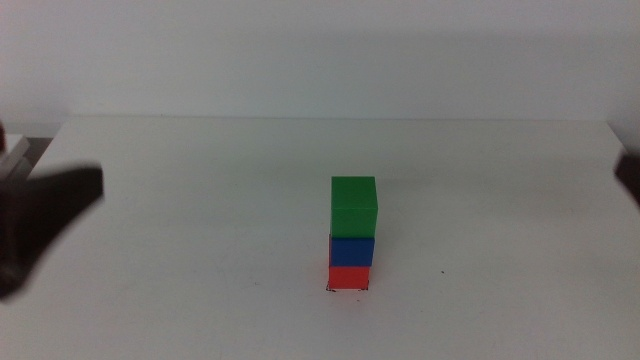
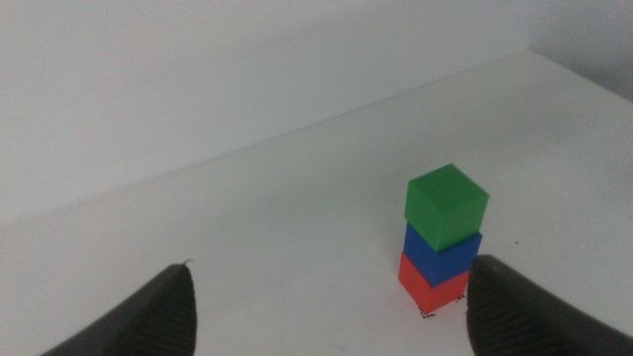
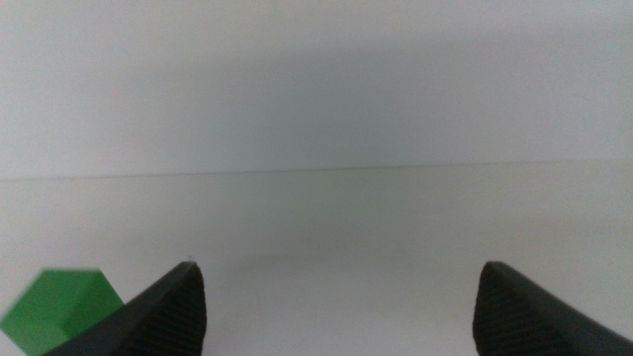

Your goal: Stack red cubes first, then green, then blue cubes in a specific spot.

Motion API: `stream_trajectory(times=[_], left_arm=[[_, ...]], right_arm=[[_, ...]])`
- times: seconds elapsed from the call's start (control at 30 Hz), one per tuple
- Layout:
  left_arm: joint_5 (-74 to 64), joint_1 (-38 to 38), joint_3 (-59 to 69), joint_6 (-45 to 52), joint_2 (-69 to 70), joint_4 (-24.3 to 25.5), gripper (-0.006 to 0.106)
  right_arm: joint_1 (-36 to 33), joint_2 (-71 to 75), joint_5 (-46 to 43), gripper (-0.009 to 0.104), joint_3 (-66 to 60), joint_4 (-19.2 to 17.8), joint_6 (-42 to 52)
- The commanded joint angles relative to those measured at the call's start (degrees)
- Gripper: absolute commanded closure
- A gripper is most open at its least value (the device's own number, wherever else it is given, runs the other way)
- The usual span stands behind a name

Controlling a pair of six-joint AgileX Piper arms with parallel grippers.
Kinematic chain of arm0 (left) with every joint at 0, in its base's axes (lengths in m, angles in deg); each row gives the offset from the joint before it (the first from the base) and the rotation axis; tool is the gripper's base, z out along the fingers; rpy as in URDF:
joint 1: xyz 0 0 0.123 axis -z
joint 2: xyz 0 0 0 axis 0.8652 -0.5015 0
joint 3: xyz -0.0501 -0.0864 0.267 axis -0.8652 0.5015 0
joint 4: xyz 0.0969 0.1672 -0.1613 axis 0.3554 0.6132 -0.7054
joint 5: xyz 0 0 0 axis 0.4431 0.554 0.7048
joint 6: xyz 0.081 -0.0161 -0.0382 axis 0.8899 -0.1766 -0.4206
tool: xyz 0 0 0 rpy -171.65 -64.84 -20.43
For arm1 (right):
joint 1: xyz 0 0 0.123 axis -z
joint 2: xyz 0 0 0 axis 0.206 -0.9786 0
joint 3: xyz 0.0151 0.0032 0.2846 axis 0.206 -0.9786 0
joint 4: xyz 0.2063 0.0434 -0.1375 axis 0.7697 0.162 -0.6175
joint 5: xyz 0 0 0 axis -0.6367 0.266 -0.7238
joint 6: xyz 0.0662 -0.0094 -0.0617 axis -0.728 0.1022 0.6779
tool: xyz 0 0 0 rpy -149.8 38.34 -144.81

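White bench (image 1: 200, 180), pale wall behind it, and right in the middle view stands one tower of three cubes. No brand, label or writing can be read anywhere on them; all three faces are plain.

Count them: one red cube (image 1: 349, 277) at the bottom, sitting on a small marked spot on the bench; one blue cube (image 1: 351, 250) directly on top of it; one green cube (image 1: 354, 206) crowning the stack. So the order as it stands is red, blue, green, each touching the one below, the tower upright with the green cube turned very slightly off the others.

Out from the stack now: the left gripper (image 2: 326, 307) is off to the left side of the bench, a dark blurred shape in the middle view, well apart from the tower. Its jaws are spread wide and hold nothing; in its wrist view the stack stands ahead of them, close by one jaw tip but not between them.

Right gripper (image 3: 341, 307) sits at the far right edge, also well clear. Its jaws gape wide and are empty, with just the green cube (image 3: 59, 311) peeking in beside one jaw.
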Motion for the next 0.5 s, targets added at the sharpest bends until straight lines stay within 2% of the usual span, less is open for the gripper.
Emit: stream_trajectory(times=[0.0, 0.23, 0.33, 0.47], left_arm=[[7.83, -5.55, 7.42, 0.0, 3.59, -5.28, 0.007], [22.44, -23.27, 28.69, 0.0, 16.31, -13.6, 0.007], [22.92, -29.0, 35.03, 0.0, 24.74, -14.09, 0.007], [22.92, -33.45, 41.34, 0.0, 32.98, -14.09, 0.007]], right_arm=[[0.58, 4.69, -4.41, 0.002, -7.27, -0.9, 0.59], [4.69, 23.25, -4.18, 0.002, -22.03, -5.44, 0.59], [7.07, 30.4, -4.18, 0.002, -25.36, -7.24, 0.59], [7.99, 36.03, -4.04, 0.002, -30.29, -7.24, 0.59]])
